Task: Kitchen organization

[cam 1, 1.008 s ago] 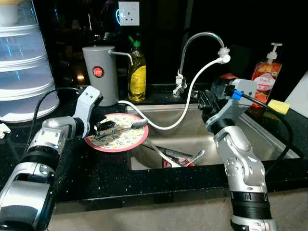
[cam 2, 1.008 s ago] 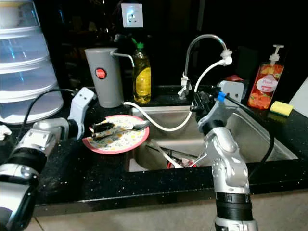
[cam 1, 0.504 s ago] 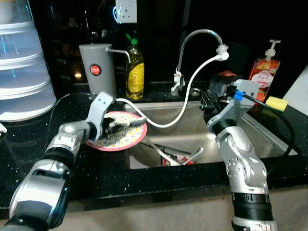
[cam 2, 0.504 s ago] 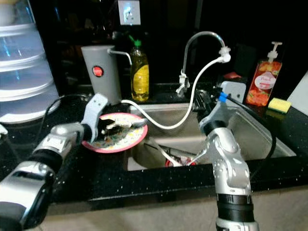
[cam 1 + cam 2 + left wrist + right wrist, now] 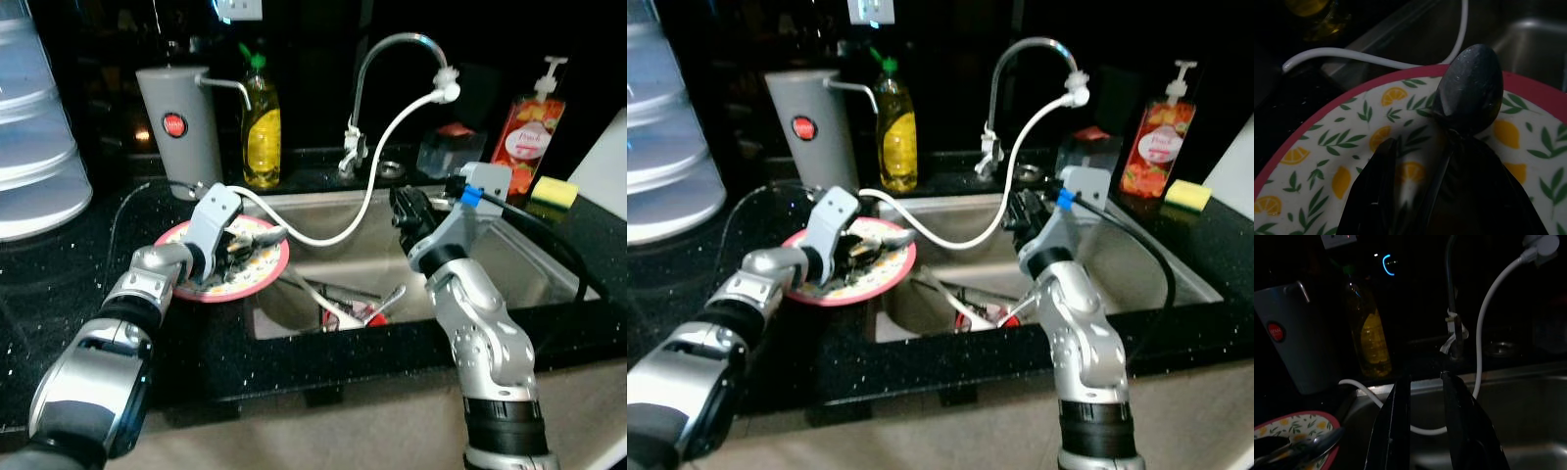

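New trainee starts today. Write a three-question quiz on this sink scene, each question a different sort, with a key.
1. True or false: the left gripper is down on the lemon-patterned plate, its fingers open around the spoon.
2. Multiple choice: the right gripper is
A. grasping the tap
B. over the sink, fingers apart, holding nothing
C. resting on the yellow sponge
3. Fill in: the white hose hangs from the tip of the ____ and trails past the plate's rim.

Key: 1 true; 2 B; 3 tap.
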You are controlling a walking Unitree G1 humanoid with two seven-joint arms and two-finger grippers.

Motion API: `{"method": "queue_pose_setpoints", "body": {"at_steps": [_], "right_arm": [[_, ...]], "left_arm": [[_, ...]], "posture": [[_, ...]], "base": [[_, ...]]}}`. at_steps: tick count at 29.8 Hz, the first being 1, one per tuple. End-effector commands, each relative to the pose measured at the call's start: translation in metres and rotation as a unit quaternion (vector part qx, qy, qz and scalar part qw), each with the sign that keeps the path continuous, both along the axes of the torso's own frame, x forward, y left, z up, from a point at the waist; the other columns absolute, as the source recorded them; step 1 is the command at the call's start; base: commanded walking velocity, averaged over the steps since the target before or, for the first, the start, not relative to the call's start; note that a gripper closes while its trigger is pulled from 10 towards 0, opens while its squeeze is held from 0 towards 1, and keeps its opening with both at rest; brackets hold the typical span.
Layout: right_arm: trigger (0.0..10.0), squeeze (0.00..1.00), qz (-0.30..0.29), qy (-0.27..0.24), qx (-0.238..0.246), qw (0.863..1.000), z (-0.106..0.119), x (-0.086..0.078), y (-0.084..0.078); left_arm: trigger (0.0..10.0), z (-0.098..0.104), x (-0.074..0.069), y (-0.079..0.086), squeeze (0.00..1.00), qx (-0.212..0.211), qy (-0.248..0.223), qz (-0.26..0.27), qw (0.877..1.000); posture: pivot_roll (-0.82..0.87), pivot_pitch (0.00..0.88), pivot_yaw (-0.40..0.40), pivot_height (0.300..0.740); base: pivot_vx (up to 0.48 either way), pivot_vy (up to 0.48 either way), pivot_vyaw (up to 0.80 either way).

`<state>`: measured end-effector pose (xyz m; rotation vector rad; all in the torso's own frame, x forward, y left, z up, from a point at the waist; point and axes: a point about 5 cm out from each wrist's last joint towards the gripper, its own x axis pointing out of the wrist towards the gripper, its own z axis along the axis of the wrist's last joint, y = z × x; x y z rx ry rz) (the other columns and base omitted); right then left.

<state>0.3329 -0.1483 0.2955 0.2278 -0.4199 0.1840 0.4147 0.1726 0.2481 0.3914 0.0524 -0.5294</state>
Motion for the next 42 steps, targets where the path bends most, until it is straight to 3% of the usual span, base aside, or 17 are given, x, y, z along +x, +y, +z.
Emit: {"method": "queue_pose_setpoints", "body": {"at_steps": [1,3,4,5,6,7,8,11,19,22,25,30,31,35,39,42], "right_arm": [[10.0,0.0,-0.003,0.005,-0.001,1.0,-0.002,-0.003,-0.002],[10.0,0.0,-0.003,0.007,-0.001,1.0,-0.003,-0.003,-0.001],[10.0,0.0,-0.002,0.009,-0.001,1.0,-0.003,-0.003,-0.001],[10.0,0.0,-0.001,0.01,-0.001,1.0,-0.004,-0.002,0.001],[10.0,0.0,-0.001,0.01,-0.001,1.0,-0.004,-0.002,0.001],[10.0,0.0,0.0,0.011,-0.001,1.0,-0.004,-0.002,0.001],[10.0,0.0,0.0,0.011,0.0,1.0,-0.004,-0.003,0.001],[10.0,0.0,0.0,0.012,0.0,1.0,-0.003,-0.003,0.001],[10.0,0.0,-0.001,0.014,0.002,1.0,-0.005,-0.002,0.0],[10.0,0.0,0.0,0.014,0.003,1.0,-0.005,-0.001,0.0],[10.0,0.0,0.002,0.012,0.004,1.0,-0.004,0.001,0.0],[10.0,0.0,0.003,0.011,0.005,1.0,-0.003,0.002,0.0],[10.0,0.0,0.004,0.011,0.006,1.0,-0.003,0.002,0.0],[10.0,0.0,0.007,0.011,0.007,1.0,-0.003,0.003,0.001],[10.0,0.0,0.012,0.008,0.008,1.0,-0.002,0.003,0.004],[10.0,0.0,0.012,0.007,0.008,1.0,-0.002,0.003,0.004]], "left_arm": [[10.0,-0.013,-0.001,0.011,0.0,0.012,0.03,0.021,0.999],[10.0,-0.015,-0.002,0.011,0.0,0.01,0.038,0.021,0.999],[7.5,-0.019,-0.003,0.012,0.0,-0.002,0.062,0.017,0.998],[2.3,-0.025,-0.005,0.015,0.0,-0.028,0.107,0.012,0.994],[2.3,-0.025,-0.005,0.015,0.0,-0.028,0.107,0.012,0.994],[0.2,-0.028,-0.006,0.016,0.0,-0.039,0.127,0.009,0.991],[0.0,-0.029,-0.007,0.017,0.0,-0.043,0.138,0.007,0.99],[0.0,-0.039,-0.012,0.03,0.0,-0.004,0.164,0.007,0.986],[0.0,-0.039,-0.015,0.046,0.0,0.003,0.155,0.03,0.987],[0.0,-0.034,-0.015,0.053,0.0,-0.01,0.142,0.043,0.989],[0.0,-0.019,-0.014,0.055,0.0,-0.048,0.114,0.049,0.991],[0.0,0.009,-0.015,0.046,0.0,-0.089,0.049,0.034,0.994],[10.0,0.026,-0.016,0.04,0.0,-0.11,0.008,0.028,0.993],[10.0,0.048,-0.023,0.029,0.0,-0.142,-0.044,0.016,0.989],[10.0,0.074,-0.038,0.001,0.0,-0.167,-0.105,-0.018,0.98],[10.0,0.08,-0.043,-0.008,0.0,-0.181,-0.112,-0.022,0.977]], "posture": [[0.01,0.174,-0.039,0.74],[0.01,0.175,-0.039,0.74],[0.02,0.176,-0.04,0.74],[0.02,0.175,-0.04,0.74],[0.02,0.175,-0.04,0.74],[0.02,0.174,-0.04,0.74],[0.02,0.174,-0.039,0.74],[0.02,0.171,-0.038,0.74],[0.04,0.158,-0.041,0.74],[0.04,0.153,-0.041,0.74],[0.04,0.148,-0.046,0.74],[0.05,0.143,-0.05,0.74],[0.05,0.143,-0.051,0.74],[0.05,0.139,-0.054,0.74],[0.05,0.136,-0.052,0.74],[0.04,0.133,-0.051,0.74]], "base": [[0.0,0.0,0.0],[0.0,0.0,0.0],[0.0,0.0,0.0],[0.0,0.0,0.0],[0.0,0.0,0.0],[0.0,0.0,0.0],[0.0,0.0,0.0],[0.0,0.0,0.0],[0.0,0.0,0.0],[0.0,0.0,0.0],[0.0,0.0,0.0],[0.0,0.0,0.0],[0.0,0.0,0.0],[0.0,0.0,0.0],[0.0,0.0,0.0],[0.0,0.0,0.0]]}}
